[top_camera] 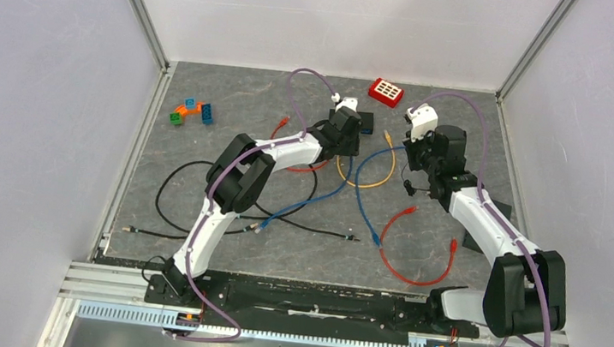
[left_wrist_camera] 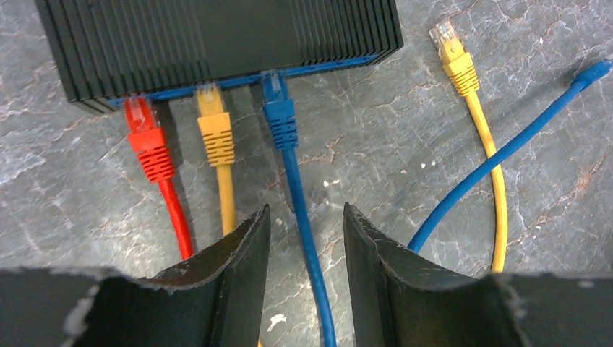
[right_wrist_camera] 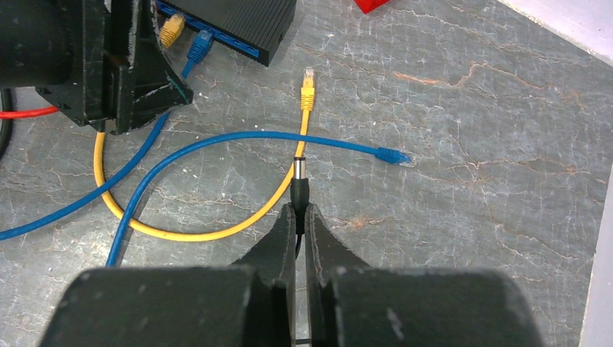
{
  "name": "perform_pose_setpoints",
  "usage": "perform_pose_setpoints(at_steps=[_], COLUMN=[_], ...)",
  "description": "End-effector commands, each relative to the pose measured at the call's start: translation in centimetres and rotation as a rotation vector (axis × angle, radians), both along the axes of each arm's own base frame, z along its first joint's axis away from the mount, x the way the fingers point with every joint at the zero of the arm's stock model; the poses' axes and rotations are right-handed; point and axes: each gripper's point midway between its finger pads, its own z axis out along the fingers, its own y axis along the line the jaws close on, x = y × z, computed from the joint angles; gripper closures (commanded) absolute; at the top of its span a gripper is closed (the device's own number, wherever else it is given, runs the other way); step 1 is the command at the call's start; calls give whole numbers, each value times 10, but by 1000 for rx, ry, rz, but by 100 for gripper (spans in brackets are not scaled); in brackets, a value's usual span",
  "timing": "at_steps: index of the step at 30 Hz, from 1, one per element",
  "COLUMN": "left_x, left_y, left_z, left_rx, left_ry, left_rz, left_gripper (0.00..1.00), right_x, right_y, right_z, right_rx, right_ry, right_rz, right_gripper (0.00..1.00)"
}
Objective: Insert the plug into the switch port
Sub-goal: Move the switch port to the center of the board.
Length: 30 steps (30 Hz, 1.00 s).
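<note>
The black switch (left_wrist_camera: 217, 36) lies flat with a red plug (left_wrist_camera: 148, 144), a yellow plug (left_wrist_camera: 215, 134) and a blue plug (left_wrist_camera: 278, 116) at its blue-edged port row. My left gripper (left_wrist_camera: 305, 210) is open just in front of the switch. The blue cable (left_wrist_camera: 311, 253) runs between its fingers without touching either. My right gripper (right_wrist_camera: 299, 208) is shut on a black barrel plug (right_wrist_camera: 300, 177) whose silver tip points toward the switch (right_wrist_camera: 238, 22). In the top view the left gripper (top_camera: 344, 134) sits at the switch (top_camera: 367, 121), and the right gripper (top_camera: 413, 178) is to its right.
A loose yellow plug (right_wrist_camera: 308, 90) and a loose blue plug (right_wrist_camera: 390, 154) lie ahead of the right gripper. Red cable (top_camera: 416, 254) and black cable (top_camera: 188, 204) loop on the mat. A red block (top_camera: 385, 91) sits at the back, coloured toy blocks (top_camera: 191, 112) at the far left.
</note>
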Motion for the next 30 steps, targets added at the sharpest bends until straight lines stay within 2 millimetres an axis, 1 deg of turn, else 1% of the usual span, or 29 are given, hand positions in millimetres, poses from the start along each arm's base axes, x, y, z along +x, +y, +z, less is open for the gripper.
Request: perform_pose_setpoints(at_steps=[1, 3, 5, 8, 14, 18, 23, 26, 29, 30], left_x=[17, 17, 18, 13, -7, -21, -34, -44, -53, -57], left_y=[-14, -14, -14, -8, 12, 16, 23, 29, 39, 45], left_z=[10, 4, 2, -2, -21, -32, -36, -37, -35, -38], left_rx=[-1, 8, 21, 49, 153, 186, 225, 255, 291, 312], left_ry=[-56, -30, -19, 11, 108, 166, 182, 189, 186, 189], left_rz=[-9, -4, 0, 2, 0, -31, -78, -117, -144, -150], left_gripper=[53, 53, 53, 55, 60, 63, 66, 74, 78, 79], right_x=[4, 5, 5, 5, 6, 5, 5, 3, 3, 3], right_y=[-3, -4, -5, -7, -11, -12, -13, -12, -11, -12], right_z=[17, 16, 16, 16, 21, 25, 30, 32, 32, 31], right_rx=[18, 11, 5, -1, 1, 5, 9, 13, 2, -2], right_ry=[-68, -68, -71, -74, -86, -95, -103, -106, -107, -106], right_rz=[-21, -22, -25, -31, -40, -44, -44, -31, -10, -8], right_gripper=[100, 100, 100, 100, 100, 100, 100, 100, 100, 100])
